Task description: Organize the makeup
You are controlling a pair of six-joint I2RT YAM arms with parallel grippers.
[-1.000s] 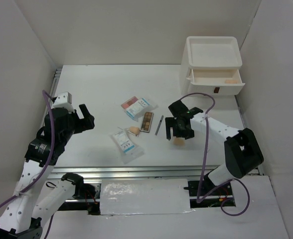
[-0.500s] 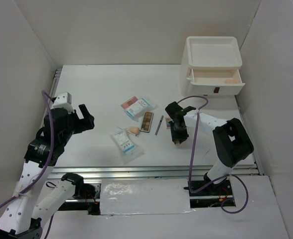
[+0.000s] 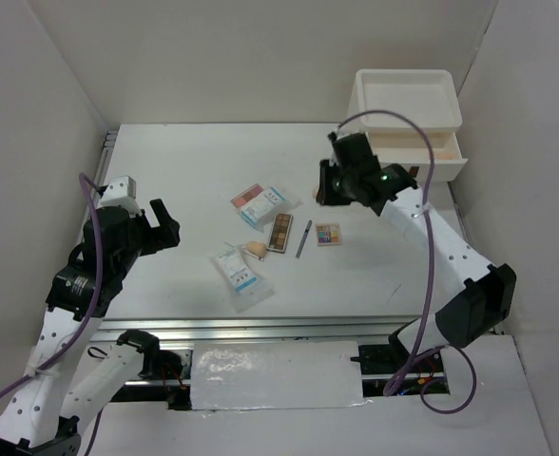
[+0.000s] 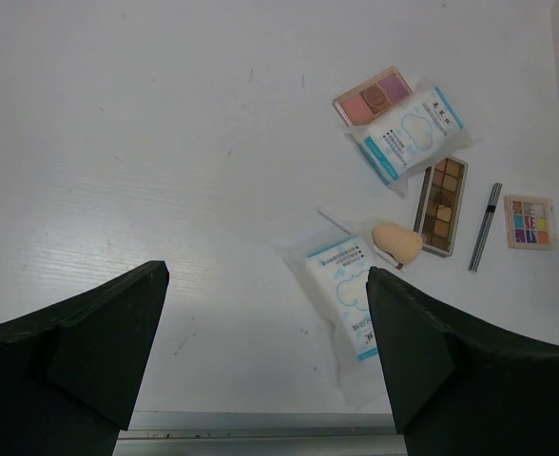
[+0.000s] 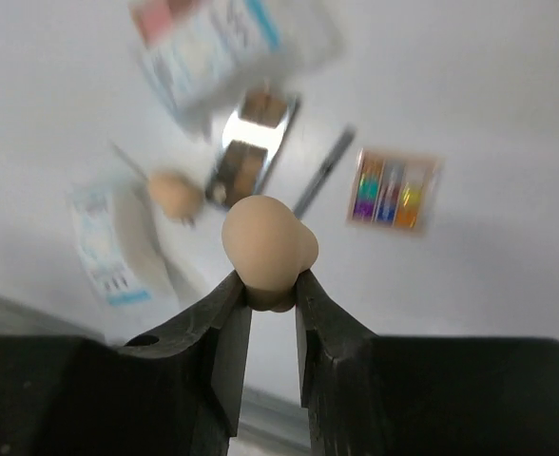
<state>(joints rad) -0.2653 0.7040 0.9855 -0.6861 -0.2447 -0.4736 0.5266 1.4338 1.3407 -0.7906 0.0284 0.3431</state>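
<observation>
Peach sponge (image 5: 270, 242) — end-out in right hand (image 5: 271, 288)

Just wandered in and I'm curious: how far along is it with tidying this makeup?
Early days. Done: nothing I can confirm; the white drawer unit is hard to see into. In hand: the right claw grips a peach sponge, lifted near that unit. Left: a second sponge, two sachets, brown palette, multicoloured palette, pink compact and pencil lie on the table; the left claw is open, holding nothing.
</observation>
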